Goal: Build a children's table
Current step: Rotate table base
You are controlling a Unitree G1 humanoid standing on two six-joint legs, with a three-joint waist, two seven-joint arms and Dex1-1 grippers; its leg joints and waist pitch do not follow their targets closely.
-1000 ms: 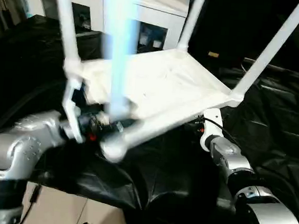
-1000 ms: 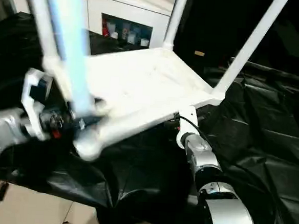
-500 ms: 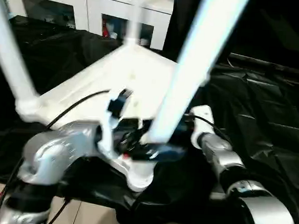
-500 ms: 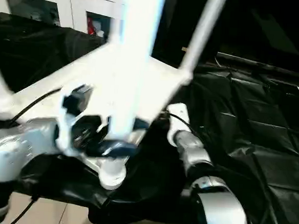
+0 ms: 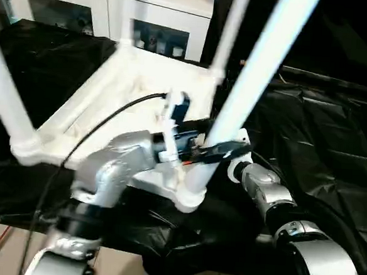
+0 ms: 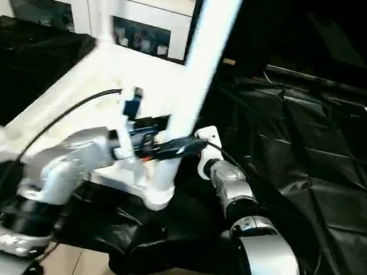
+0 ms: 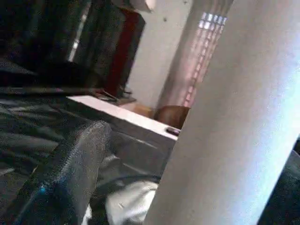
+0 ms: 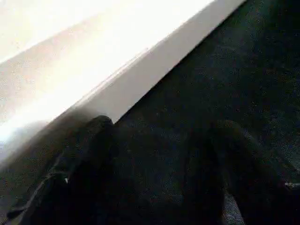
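A white cabinet with glass-fronted compartments stands against the back. Wrinkled black cloth drapes the work table. Pale tiled floor shows below

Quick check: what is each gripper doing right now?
Left gripper: shut on the near leg of the upturned table.
Right gripper: open, holding nothing, at the tabletop edge.

A lab-like indoor room: a table draped in black cloth fills the scene, a white cabinet with glass doors stands at 11 o'clock, and pale floor tiles show at 7 o'clock.
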